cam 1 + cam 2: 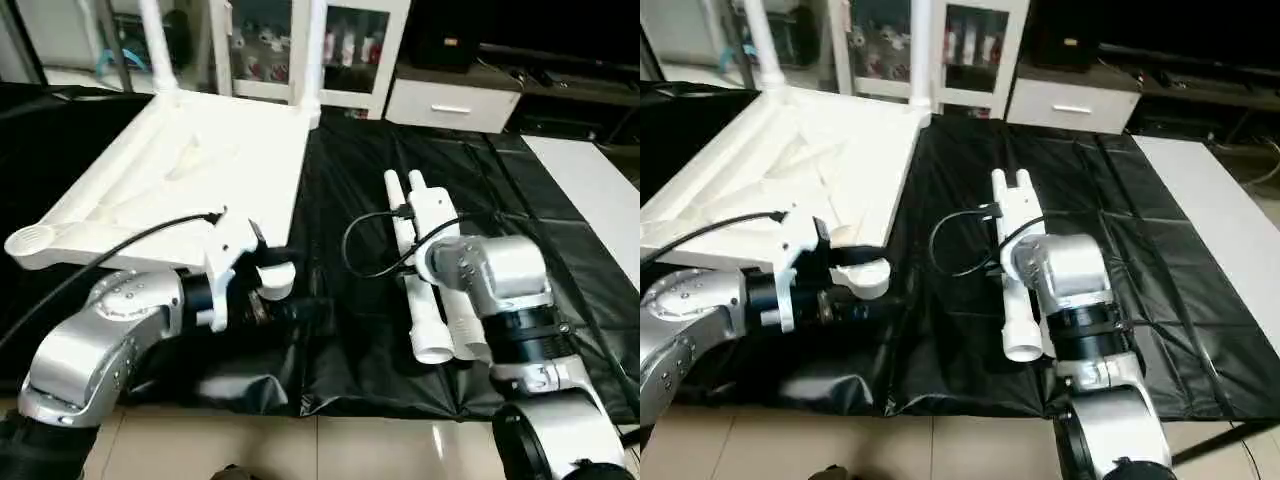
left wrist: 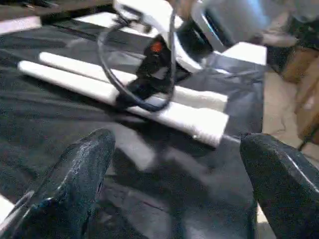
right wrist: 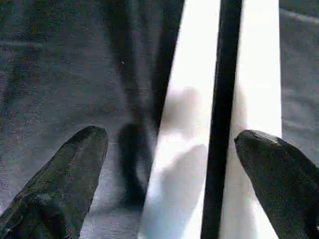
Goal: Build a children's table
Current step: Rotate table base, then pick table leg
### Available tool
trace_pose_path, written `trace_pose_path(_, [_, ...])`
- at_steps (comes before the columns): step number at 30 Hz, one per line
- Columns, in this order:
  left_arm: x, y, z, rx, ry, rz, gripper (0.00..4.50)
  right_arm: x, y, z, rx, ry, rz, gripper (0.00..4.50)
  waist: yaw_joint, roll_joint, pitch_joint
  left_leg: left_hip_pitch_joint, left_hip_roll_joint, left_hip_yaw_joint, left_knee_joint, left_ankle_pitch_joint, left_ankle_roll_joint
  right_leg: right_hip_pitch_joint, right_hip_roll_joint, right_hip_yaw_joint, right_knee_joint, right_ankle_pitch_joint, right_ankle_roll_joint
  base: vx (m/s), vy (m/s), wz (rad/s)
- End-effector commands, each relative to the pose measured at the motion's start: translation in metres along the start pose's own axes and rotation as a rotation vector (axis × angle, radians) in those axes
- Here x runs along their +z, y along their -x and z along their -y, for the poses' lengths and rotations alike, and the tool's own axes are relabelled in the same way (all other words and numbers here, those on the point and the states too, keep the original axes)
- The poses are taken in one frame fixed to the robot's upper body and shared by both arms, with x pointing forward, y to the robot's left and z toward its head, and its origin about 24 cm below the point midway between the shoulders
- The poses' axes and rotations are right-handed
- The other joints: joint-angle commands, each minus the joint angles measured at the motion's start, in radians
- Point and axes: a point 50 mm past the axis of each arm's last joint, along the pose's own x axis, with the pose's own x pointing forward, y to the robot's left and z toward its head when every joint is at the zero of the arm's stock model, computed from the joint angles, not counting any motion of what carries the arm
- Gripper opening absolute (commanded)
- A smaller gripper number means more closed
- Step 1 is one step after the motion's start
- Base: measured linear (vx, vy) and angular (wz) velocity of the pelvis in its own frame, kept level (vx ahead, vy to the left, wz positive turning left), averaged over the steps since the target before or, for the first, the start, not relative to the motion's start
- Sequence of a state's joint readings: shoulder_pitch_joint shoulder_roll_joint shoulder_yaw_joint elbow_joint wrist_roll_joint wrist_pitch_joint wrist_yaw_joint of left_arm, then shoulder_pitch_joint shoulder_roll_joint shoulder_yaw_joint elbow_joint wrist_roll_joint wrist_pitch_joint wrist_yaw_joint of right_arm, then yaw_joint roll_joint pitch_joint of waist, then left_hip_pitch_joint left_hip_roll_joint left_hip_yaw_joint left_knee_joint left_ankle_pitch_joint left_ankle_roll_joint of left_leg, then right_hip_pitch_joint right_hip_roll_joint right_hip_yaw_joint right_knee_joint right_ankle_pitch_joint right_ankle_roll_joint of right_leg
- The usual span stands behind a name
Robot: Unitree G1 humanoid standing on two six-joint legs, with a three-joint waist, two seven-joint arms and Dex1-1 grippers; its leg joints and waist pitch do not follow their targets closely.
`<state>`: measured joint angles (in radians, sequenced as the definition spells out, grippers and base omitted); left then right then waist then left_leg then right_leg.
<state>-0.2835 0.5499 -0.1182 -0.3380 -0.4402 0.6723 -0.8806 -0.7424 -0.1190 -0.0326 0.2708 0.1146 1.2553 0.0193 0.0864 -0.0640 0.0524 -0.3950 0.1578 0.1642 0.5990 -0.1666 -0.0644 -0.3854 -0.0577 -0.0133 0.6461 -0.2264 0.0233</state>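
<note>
While both grippers gape empty, right gripper point(image 3: 169, 174) hangs over two loose legs point(image 1: 428, 300).
Legs run twelve-to-six on black cover point(image 1: 360, 190); tabletop point(image 1: 190, 170) at ten o'clock; left gripper point(image 2: 174, 179) farther off.

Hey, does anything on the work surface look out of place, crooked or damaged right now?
Nothing stands out. The white tabletop lies upside down on the black cover with two legs already standing in its far corner sockets. Two loose legs lie side by side under the open right gripper. The left gripper is open and empty.
</note>
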Motion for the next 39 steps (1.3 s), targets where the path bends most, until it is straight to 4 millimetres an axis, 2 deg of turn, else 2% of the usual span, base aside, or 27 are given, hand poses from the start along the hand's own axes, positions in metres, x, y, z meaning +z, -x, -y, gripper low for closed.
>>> trace_pose_path(1, [0.002,-0.001,0.007,-0.022,-0.016,-0.017,4.50,-0.001,0.002,0.002,0.049,-0.083,-0.045,4.47,0.001,0.001,-0.067,0.028,0.048,-0.009,-0.073,-0.071,-0.072,0.035,-0.063,0.031,-0.058,0.079,-0.128,0.000,0.000,0.00])
trace_pose_path(3, [0.002,-0.002,0.008,-0.020,-0.012,-0.019,4.50,-0.004,0.002,0.005,0.051,-0.103,-0.064,4.47,0.004,0.000,-0.063,0.033,0.052,-0.006,-0.076,-0.094,-0.078,0.029,-0.064,0.031,-0.061,0.037,-0.124,0.000,0.000,0.00])
trace_pose_path(8, [0.003,-0.001,0.011,-0.024,-0.008,-0.023,4.50,-0.008,0.002,0.004,0.075,-0.122,-0.096,4.47,0.005,-0.003,-0.059,0.042,0.057,-0.004,-0.082,-0.158,-0.129,0.020,-0.064,0.030,-0.065,-0.056,-0.102,0.000,0.000,0.00])
trace_pose_path(9, [0.003,-0.001,0.012,-0.026,-0.007,-0.026,4.50,-0.010,0.002,0.004,0.063,-0.114,-0.103,4.47,0.004,-0.007,-0.059,0.042,0.057,-0.003,-0.083,-0.166,-0.133,0.020,-0.064,0.030,-0.066,-0.066,-0.100,0.000,0.000,0.00])
trace_pose_path(13, [0.003,0.000,0.014,-0.025,-0.003,-0.029,4.50,-0.011,0.001,0.007,0.023,-0.104,-0.112,4.47,0.005,-0.011,-0.058,0.041,0.057,-0.004,-0.084,-0.182,-0.147,0.018,-0.065,0.030,-0.067,-0.090,-0.091,0.000,0.000,0.00])
trace_pose_path(21, [0.003,-0.001,0.017,-0.048,0.005,-0.033,4.50,-0.014,0.001,0.014,-0.035,-0.105,-0.117,4.47,0.006,-0.014,-0.060,0.038,0.056,-0.004,-0.081,-0.154,-0.142,0.021,-0.065,0.030,-0.065,-0.069,-0.084,0.000,0.000,0.00])
trace_pose_path(24, [0.003,-0.002,0.019,-0.058,0.009,-0.033,4.50,-0.022,-0.003,0.014,-0.022,-0.115,-0.146,4.47,0.007,-0.014,-0.060,0.038,0.055,-0.003,-0.080,-0.144,-0.139,0.022,-0.064,0.030,-0.065,-0.054,-0.084,0.000,0.000,0.00])
trace_pose_path(25, [0.003,-0.002,0.020,-0.064,0.011,-0.034,4.50,-0.029,-0.007,0.012,0.005,-0.143,-0.173,4.47,0.008,-0.018,-0.060,0.037,0.055,-0.003,-0.080,-0.144,-0.137,0.023,-0.065,0.030,-0.065,-0.055,-0.083,0.000,0.000,0.00])
trace_pose_path(31, [0.002,-0.002,0.022,-0.065,0.013,-0.043,4.50,-0.035,-0.009,0.009,0.021,-0.148,-0.189,4.47,0.007,-0.020,-0.059,0.038,0.056,-0.003,-0.081,-0.154,-0.134,0.022,-0.066,0.030,-0.067,-0.081,-0.085,0.000,0.000,0.00])
trace_pose_path(33, [0.002,-0.003,0.022,-0.066,0.013,-0.044,4.50,-0.037,-0.010,0.007,0.027,-0.144,-0.194,4.19,0.008,-0.019,-0.059,0.039,0.057,-0.004,-0.082,-0.165,-0.136,0.020,-0.067,0.030,-0.068,-0.101,-0.083,0.000,0.000,0.00])
trace_pose_path(34, [0.002,-0.003,0.022,-0.066,0.013,-0.045,4.50,-0.037,-0.010,0.007,0.028,-0.144,-0.195,4.19,0.008,-0.019,-0.059,0.039,0.057,-0.004,-0.082,-0.165,-0.136,0.020,-0.066,0.030,-0.068,-0.100,-0.083,0.000,0.000,0.00])
trace_pose_path(39, [0.001,-0.002,0.023,-0.067,0.014,-0.047,4.50,-0.039,-0.011,0.006,0.035,-0.152,-0.197,3.71,0.009,-0.019,-0.060,0.038,0.057,-0.003,-0.081,-0.145,-0.134,0.022,-0.066,0.030,-0.066,-0.069,-0.085,0.000,0.000,0.00])
